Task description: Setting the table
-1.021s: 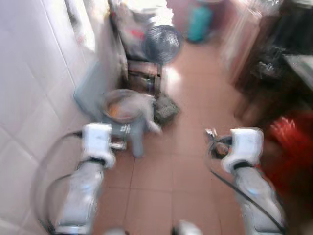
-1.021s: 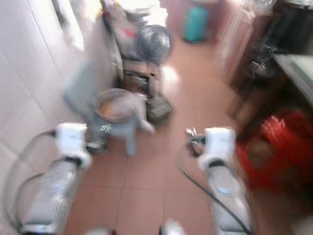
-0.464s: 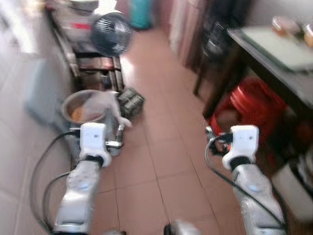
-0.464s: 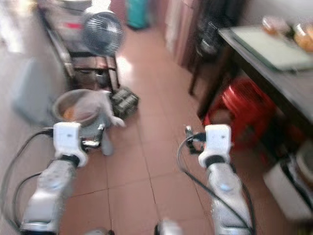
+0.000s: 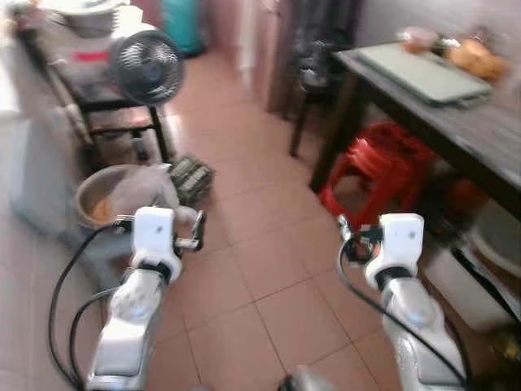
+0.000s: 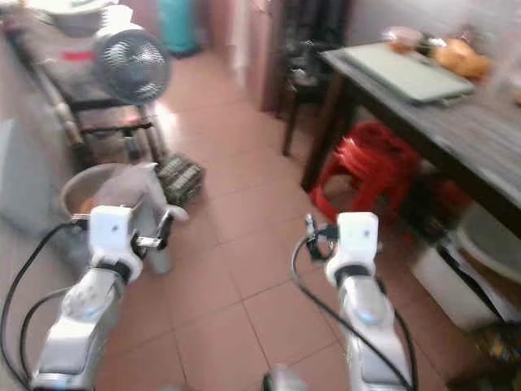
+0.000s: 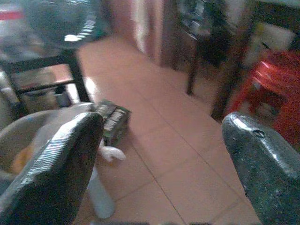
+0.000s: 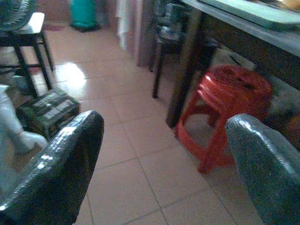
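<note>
- Both arms raised; left gripper (image 7: pixel 159 154) and right gripper (image 8: pixel 164 164) have fingers spread wide, holding nothing
- Dark worktop (image 5: pixel 456 130) stands ahead-right, tray (image 5: pixel 423 69) on it
- Approach slowly, skirting the red stool (image 5: pixel 383 167)

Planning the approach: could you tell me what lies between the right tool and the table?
A red plastic stool by the table leg, across bare floor tiles, in the right wrist view.
</note>
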{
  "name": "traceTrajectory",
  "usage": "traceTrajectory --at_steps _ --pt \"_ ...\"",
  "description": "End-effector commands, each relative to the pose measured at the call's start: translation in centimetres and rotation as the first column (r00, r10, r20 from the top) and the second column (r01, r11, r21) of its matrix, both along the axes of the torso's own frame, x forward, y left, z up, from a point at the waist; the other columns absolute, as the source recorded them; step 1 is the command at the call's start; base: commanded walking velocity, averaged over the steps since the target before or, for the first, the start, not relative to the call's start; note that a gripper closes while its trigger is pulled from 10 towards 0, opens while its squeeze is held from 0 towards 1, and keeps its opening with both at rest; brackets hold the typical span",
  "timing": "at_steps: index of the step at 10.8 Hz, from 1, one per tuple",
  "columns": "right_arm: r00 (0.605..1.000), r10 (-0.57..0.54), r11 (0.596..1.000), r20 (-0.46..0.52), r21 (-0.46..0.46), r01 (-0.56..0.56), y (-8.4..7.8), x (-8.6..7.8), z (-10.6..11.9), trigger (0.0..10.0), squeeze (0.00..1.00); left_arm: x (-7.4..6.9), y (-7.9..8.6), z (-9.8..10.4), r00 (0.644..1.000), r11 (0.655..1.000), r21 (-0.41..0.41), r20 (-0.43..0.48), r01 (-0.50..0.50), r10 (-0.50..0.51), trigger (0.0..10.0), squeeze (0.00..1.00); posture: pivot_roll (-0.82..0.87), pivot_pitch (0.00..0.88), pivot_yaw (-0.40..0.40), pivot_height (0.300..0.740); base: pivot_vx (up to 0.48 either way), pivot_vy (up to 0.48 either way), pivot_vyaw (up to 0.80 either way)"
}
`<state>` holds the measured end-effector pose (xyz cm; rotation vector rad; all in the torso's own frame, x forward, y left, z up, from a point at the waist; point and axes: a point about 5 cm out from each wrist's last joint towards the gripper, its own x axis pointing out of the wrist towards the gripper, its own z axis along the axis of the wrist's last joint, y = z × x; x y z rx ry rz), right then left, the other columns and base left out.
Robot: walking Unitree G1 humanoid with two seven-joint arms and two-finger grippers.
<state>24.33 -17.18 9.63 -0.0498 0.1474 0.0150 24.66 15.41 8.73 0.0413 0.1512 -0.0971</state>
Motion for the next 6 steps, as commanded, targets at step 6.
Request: traceTrajectory --at_steps 6 --pt "0.999 -0.046 0.999 0.009 -0.006 0.046 -0.77 -0.10 0.24 10.0 0.00 0.53 -1.74 1.66 0.991 0.995 -0.008 0.092 0.103 -0.102 10.0 0.00 -0.01 0.000 0.000 0.740 0.000 0.000 -0.80"
